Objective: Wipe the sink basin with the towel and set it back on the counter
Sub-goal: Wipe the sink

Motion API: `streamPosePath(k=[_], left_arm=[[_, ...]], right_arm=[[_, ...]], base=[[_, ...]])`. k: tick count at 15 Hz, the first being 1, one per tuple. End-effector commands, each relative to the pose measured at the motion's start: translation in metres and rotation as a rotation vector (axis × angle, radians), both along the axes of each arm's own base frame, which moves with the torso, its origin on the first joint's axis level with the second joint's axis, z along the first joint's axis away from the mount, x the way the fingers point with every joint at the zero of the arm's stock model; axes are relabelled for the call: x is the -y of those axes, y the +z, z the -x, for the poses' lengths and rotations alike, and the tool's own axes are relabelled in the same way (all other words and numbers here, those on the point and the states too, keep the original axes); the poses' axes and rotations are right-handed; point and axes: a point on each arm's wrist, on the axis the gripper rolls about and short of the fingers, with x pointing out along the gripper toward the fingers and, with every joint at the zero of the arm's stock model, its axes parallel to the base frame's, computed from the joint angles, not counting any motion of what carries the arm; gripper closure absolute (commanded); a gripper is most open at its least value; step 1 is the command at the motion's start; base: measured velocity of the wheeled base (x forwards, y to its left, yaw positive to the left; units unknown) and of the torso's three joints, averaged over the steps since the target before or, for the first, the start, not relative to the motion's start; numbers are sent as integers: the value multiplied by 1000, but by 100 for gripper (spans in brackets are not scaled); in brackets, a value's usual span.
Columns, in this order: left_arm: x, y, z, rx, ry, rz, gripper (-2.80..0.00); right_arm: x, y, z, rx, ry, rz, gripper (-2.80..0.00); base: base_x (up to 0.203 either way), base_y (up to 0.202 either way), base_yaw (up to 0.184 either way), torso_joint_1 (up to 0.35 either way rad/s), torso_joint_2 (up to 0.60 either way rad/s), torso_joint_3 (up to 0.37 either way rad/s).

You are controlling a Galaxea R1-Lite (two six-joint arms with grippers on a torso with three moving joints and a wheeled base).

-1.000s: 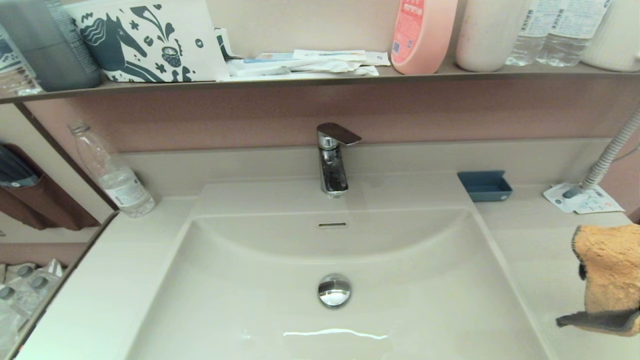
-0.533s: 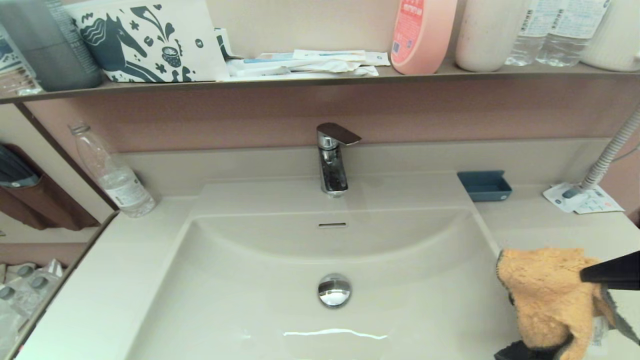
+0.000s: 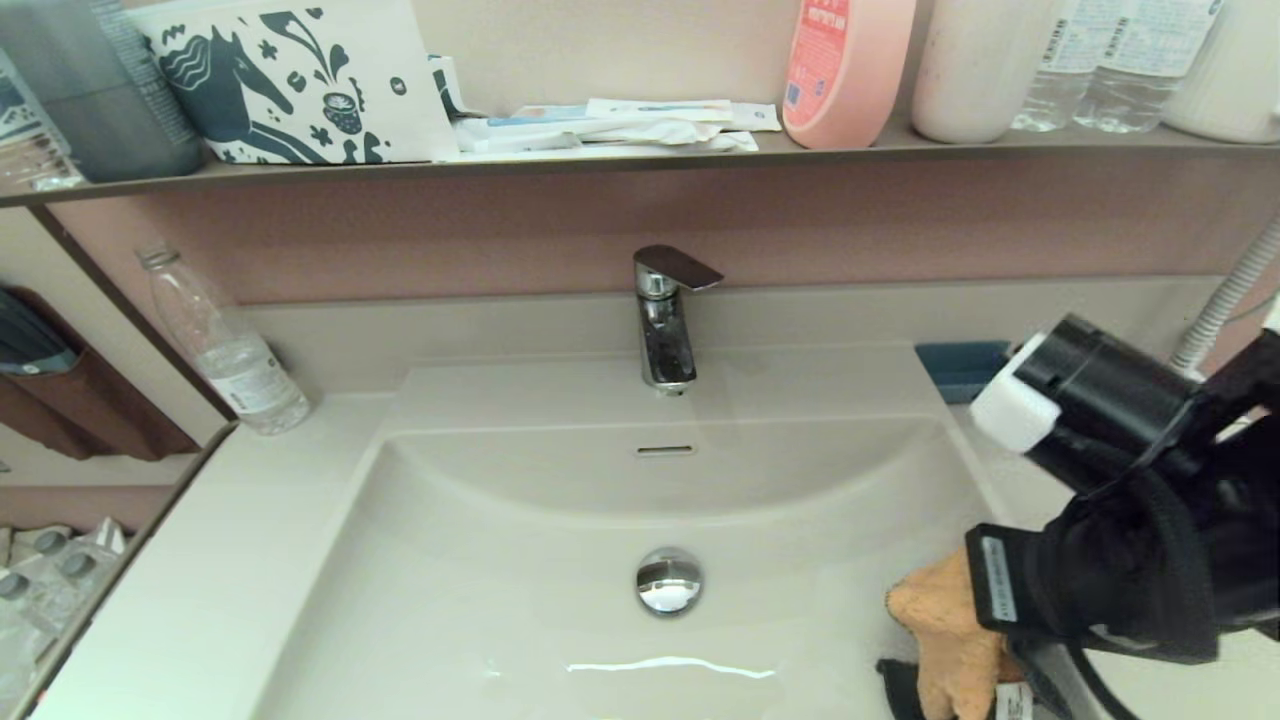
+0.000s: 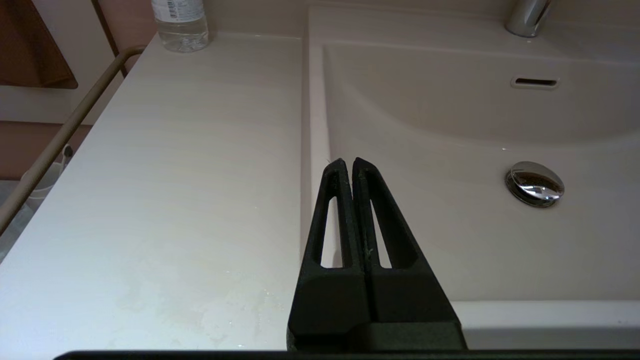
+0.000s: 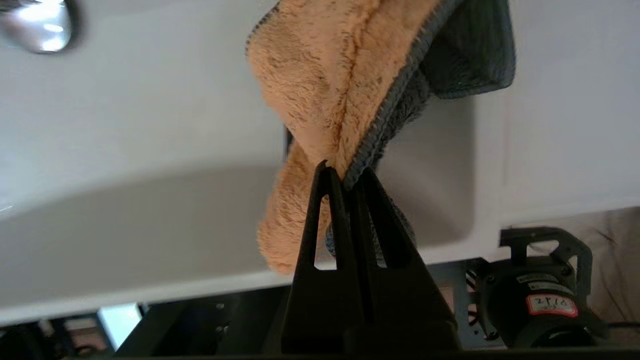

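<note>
Item: my right gripper [image 5: 345,172], fingers clamped on the towel [image 5: 330,85], hanging inside the sink basin [image 3: 520,560] at its right wall. My left gripper [image 4: 348,163], fingers together, over the surface [image 4: 165,165]. Motor label reads "2P16".

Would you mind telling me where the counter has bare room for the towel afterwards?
The counter is bare from the water bottle forward, left of the sink basin. The right side is crowded: right gripper, towel, blue tray.
</note>
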Motion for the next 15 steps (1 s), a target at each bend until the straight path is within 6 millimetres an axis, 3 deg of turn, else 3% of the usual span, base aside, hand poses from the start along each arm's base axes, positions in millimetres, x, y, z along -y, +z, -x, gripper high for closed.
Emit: streamPosePath(k=[1,6,10,15], left_arm=[[0,0,0,-1,2,1,0],[0,0,0,-1,1,1,0],[0,0,0,-1,1,1,0],[0,0,0,-1,1,1,0]], right_arm=[[-15,-33,-13,-98,-16,93,0],[-47,-90,-24,-132,2,129,0],[-59,-98,-25,-63,40,51,0],[-80,-130,-31,-43,121,-10,0]], base=[[0,0,0,0,0,0],[0,0,0,0,0,0],[0,0,0,0,0,0],[0,0,0,0,0,0]])
